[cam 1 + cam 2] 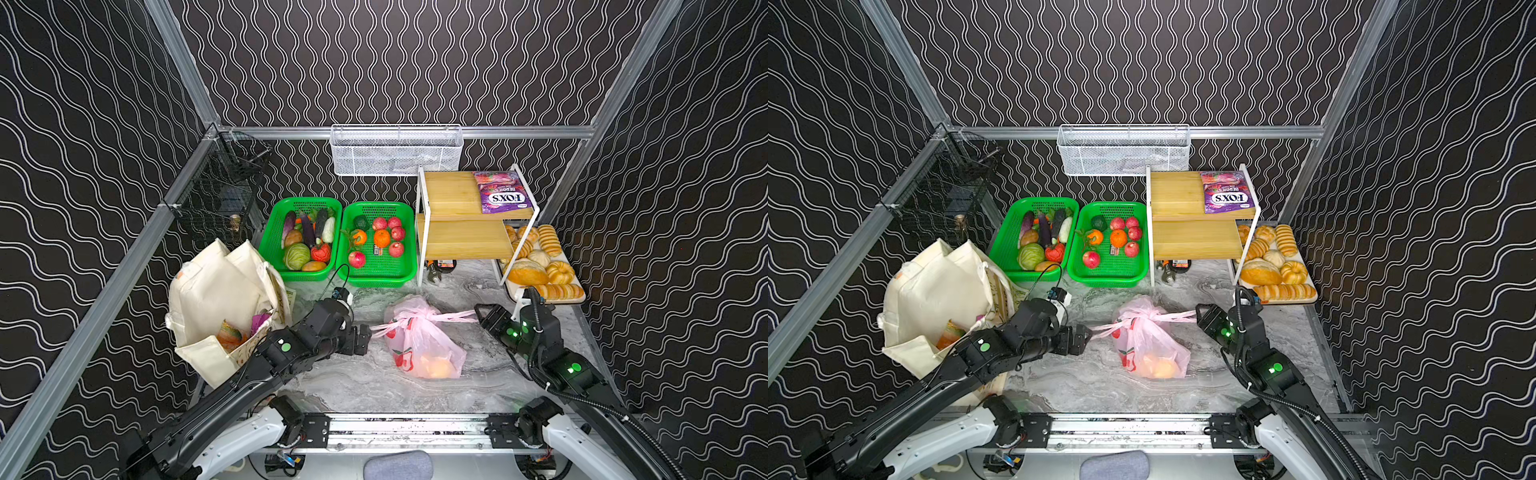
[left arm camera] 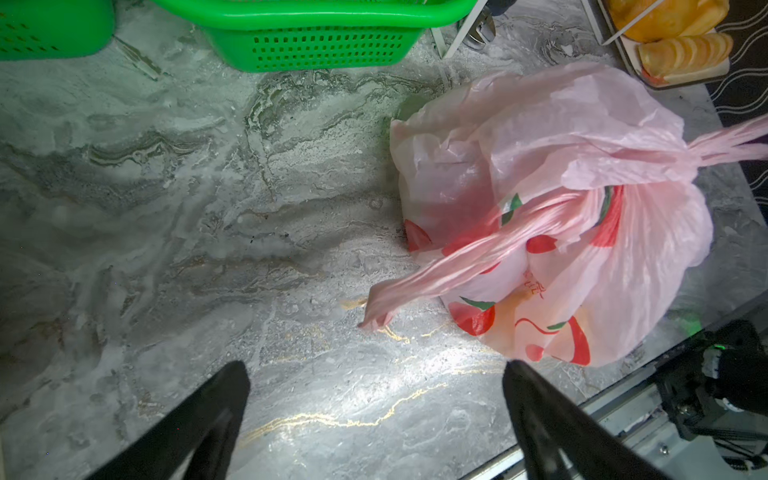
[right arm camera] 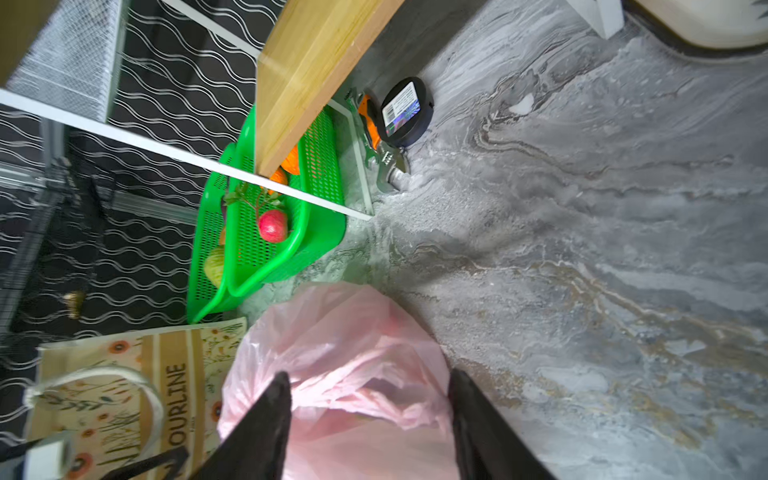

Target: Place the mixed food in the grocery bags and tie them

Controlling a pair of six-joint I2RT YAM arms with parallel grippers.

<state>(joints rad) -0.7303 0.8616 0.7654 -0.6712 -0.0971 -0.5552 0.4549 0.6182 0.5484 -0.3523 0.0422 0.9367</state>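
Pink bag (image 1: pixel 419 345) knotted on the surface (image 1: pixel 374 386) between both hands; contents blurred behind film.
Left hand (image 2: pixel 374 365) spread wide, empty, loose handle end (image 2: pixel 374 320) just ahead of it. Right hand (image 3: pixel 370 374) also parted, bag film showing between its fingers (image 3: pixel 266 424); contact cannot be told. Tote (image 1: pixel 216 291) beside left arm, partly hidden by it.

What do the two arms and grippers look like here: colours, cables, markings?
Both the left arm and right arm are black, on white base links. Round green lights glow on their joints. A ribbed black cable runs along the right arm; a thin black wire loops by the left wrist. The left gripper and right gripper have black tapering fingers.
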